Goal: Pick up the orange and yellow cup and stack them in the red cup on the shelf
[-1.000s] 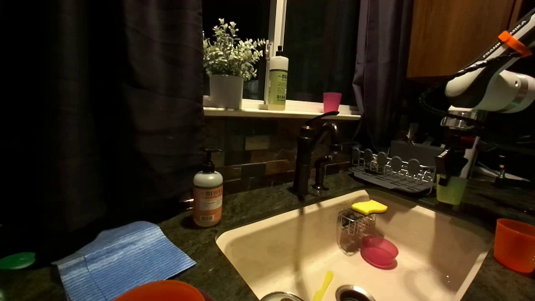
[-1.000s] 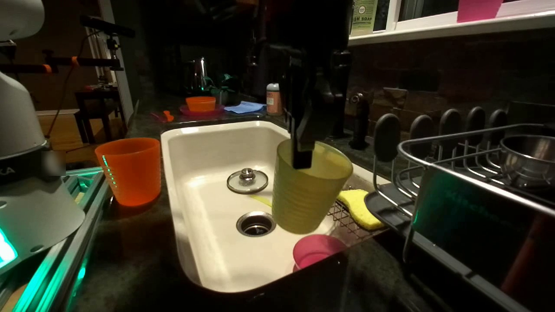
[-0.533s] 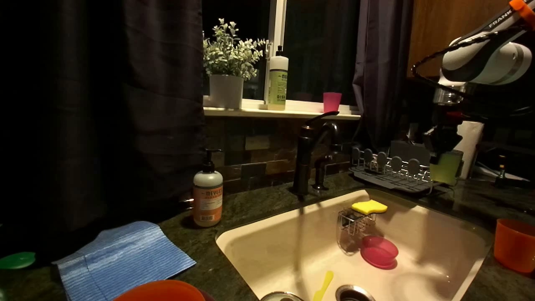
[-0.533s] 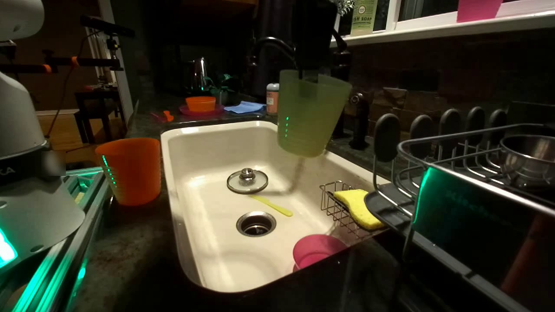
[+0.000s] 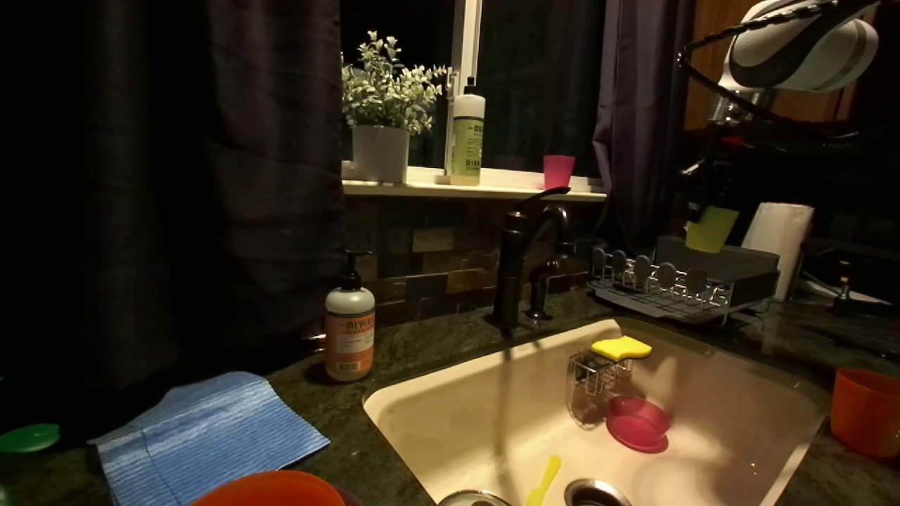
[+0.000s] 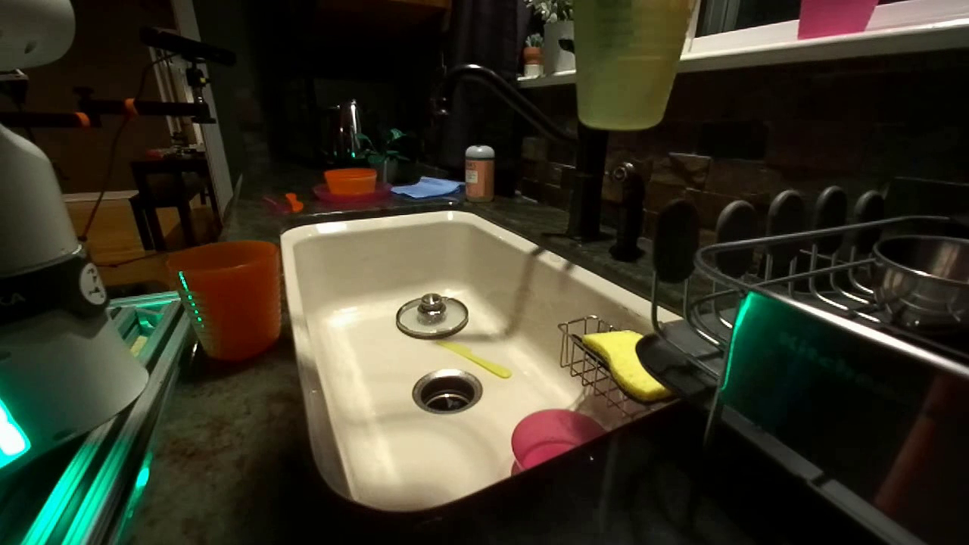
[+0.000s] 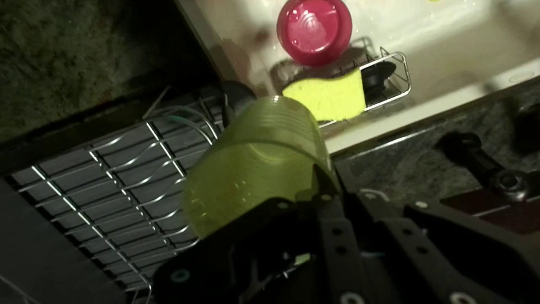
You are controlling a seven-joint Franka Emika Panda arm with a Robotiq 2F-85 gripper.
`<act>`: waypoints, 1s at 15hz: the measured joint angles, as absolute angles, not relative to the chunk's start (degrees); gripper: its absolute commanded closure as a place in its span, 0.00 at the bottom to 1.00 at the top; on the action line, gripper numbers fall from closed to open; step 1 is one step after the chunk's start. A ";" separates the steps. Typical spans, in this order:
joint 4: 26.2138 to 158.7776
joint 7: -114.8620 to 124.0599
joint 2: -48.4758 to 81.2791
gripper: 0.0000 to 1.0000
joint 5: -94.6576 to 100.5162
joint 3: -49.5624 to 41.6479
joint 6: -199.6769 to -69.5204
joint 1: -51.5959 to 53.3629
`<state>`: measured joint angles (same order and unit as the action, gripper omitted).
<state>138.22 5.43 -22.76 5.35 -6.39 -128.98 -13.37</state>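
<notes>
While the tool grips the yellow cup aloft, the orange cup stands beside the sink, the pink cup on the sill.

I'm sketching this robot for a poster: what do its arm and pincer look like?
The arm is white and rounded with a dark inlay; a ropelike dark cable loops outside it, above a silvery collar. The pale base has a black band with partial letters and a round label. The pincer is black, with jointed bars and round pivots.
</notes>
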 measured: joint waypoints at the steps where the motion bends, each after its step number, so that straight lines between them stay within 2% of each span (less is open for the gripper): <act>1: 136.70 6.12 -22.33 0.99 5.06 -6.16 -128.99 -12.97; 3: 133.49 7.38 -20.98 0.95 4.86 -5.82 -129.15 -12.13; 8: 128.34 8.62 -16.95 0.95 4.86 -5.25 -129.15 -11.18; 9: 128.20 8.63 -16.70 0.99 4.86 -5.25 -129.15 -11.19; 12: 128.01 8.63 -16.61 0.99 4.93 -5.31 -129.15 -11.19; 15: 126.36 8.42 -16.87 0.99 4.86 -5.55 -133.68 -11.16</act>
